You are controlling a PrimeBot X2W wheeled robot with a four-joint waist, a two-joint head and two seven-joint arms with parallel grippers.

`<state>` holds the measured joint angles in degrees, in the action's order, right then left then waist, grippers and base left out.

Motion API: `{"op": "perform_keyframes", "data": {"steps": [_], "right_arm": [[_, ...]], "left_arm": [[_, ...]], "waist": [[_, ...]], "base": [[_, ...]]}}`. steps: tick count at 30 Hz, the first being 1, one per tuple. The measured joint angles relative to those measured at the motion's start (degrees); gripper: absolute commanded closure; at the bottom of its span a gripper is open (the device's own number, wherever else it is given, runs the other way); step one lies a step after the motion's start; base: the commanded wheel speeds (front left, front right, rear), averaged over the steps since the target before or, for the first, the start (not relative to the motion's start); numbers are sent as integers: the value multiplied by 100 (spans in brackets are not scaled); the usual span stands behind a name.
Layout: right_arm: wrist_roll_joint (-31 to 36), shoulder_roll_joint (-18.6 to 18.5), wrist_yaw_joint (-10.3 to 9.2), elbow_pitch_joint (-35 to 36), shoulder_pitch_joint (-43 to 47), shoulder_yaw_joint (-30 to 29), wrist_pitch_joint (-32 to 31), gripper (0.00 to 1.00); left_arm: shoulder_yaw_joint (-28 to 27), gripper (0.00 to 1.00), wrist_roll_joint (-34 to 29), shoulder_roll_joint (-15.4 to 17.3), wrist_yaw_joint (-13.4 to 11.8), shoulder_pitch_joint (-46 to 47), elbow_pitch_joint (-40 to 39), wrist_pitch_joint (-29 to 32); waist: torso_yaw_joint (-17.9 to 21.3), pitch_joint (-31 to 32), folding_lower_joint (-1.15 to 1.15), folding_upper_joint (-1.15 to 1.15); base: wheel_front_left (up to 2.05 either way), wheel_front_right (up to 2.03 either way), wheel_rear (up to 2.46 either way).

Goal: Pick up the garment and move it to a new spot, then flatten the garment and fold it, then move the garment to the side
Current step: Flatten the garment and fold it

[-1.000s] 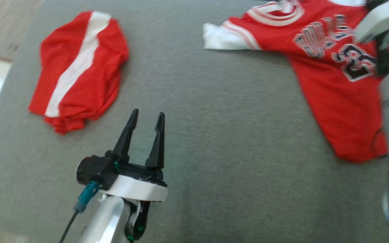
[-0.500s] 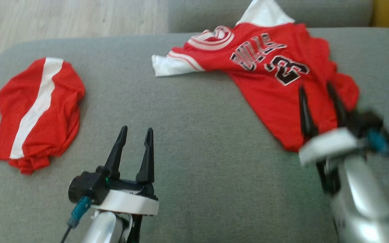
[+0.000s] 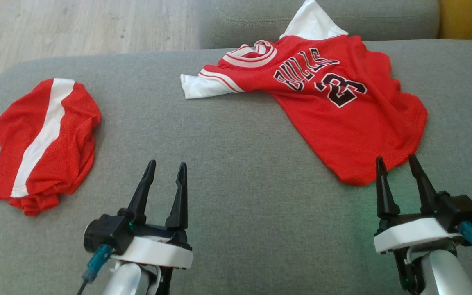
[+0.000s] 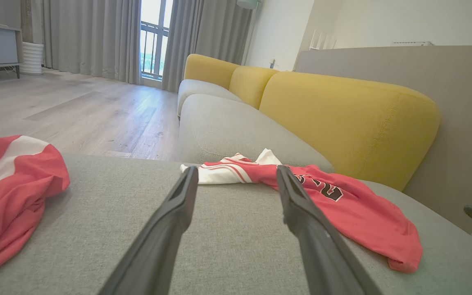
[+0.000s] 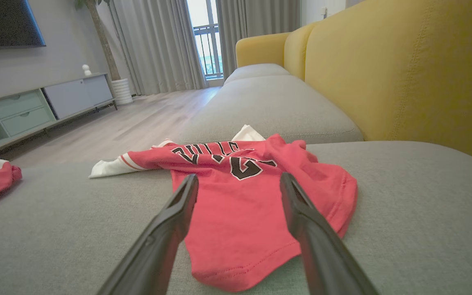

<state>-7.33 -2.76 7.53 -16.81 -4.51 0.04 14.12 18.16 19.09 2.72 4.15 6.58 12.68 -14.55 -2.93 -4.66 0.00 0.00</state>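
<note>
Red jersey [image 3: 342, 123]: rumpled on grey sofa seat [image 3: 240, 172], right side.
Left tool [image 3: 167, 164]: released, empty, above seat.
Right tool [image 3: 395, 157]: released, empty, just before jersey hem.

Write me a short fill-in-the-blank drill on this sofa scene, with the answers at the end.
The jersey on the grey cushion bears the number ____.
The bundled red garment at the robot's left has a ____ stripe.
The left gripper and the right gripper both have their jaws ____.
In the left wrist view, the sofa backrest is ____.
Missing words: 23, white, open, yellow.
</note>
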Motion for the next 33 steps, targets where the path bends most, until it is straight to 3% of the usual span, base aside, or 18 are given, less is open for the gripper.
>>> {"op": "perform_keyframes", "data": {"steps": [13,26,27,28,33], "right_arm": [[858,1,0,-910,-409,302,-694,0],[1499,0,0,-2238,-1312,-266,-861,0],[1499,0,0,-2310,-1365,-266,-860,34],[1499,0,0,-2361,-1396,-266,-858,100],[1572,-1,0,-2590,-1473,-301,-730,100]], "left_arm": [[89,0,8,2,47,58,22,0],[180,0,10,1,41,246,33,0],[177,0,10,1,41,249,35,0],[176,0,10,1,41,249,42,0],[162,0,9,1,40,250,51,0]], "waist": [[-368,-339,1,0],[-615,-591,1,0],[-611,-594,1,0],[-605,-592,1,0],[-535,-516,1,0]], "base": [[0,0,0],[0,0,0],[0,0,0],[0,0,0],[0,0,0]]}}
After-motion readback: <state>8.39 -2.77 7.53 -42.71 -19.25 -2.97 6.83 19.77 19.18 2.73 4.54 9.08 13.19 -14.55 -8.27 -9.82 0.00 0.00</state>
